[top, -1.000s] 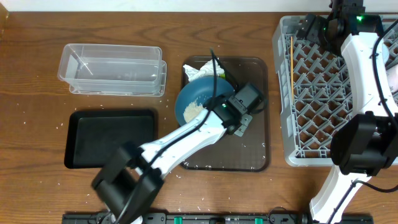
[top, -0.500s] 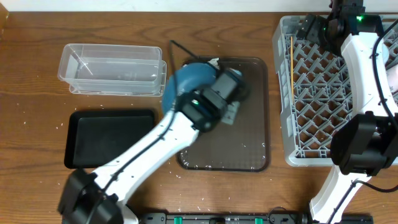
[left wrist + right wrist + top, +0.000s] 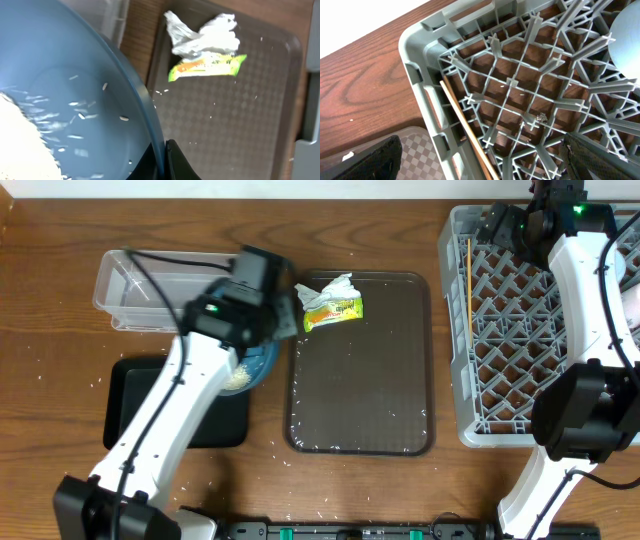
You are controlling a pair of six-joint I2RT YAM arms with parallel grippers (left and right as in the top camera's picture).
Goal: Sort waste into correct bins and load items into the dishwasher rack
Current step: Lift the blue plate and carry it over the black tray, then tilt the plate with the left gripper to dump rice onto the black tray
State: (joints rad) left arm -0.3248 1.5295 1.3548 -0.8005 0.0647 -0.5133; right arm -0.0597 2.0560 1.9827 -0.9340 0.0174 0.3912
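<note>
Two bins are seen on the left of the table point(image 3: 60, 290). The clear tub point(image 3: 180, 290) is at the back and the black tray point(image 3: 150, 405) is in front of it, near but apart. The big dark blue bowl point(image 3: 250, 370) is held up over the back right corner of the black tray, just beside the tub. Its rim is pinched tight by the left gripper point(image 3: 161, 159), with one finger inside the bowl and one outside. A heap of white rice point(image 3: 20, 145) is seen in the bowl, pushed to one side. Some loose grains are stuck on the blue inside.

Further right, the brown serving tray point(image 3: 360, 380) is found in the middle of the table. The yellow-green wrapper point(image 3: 332, 305) with its white paper is lying at the back left of that tray. A few small white grains are scattered on the tray and on the wood around it.

At the far right, the grey dishwasher rack point(image 3: 455, 330) is set. A thin wooden chopstick point(image 3: 469, 280) is laid inside it, along its left wall. The right gripper point(image 3: 481, 150) is held above the back left corner of the rack. Its fingers are spread wide, and nothing is held between them. Part of a small light blue bowl point(image 3: 626, 40) is seen in the rack, at the edge of the right wrist view.
</note>
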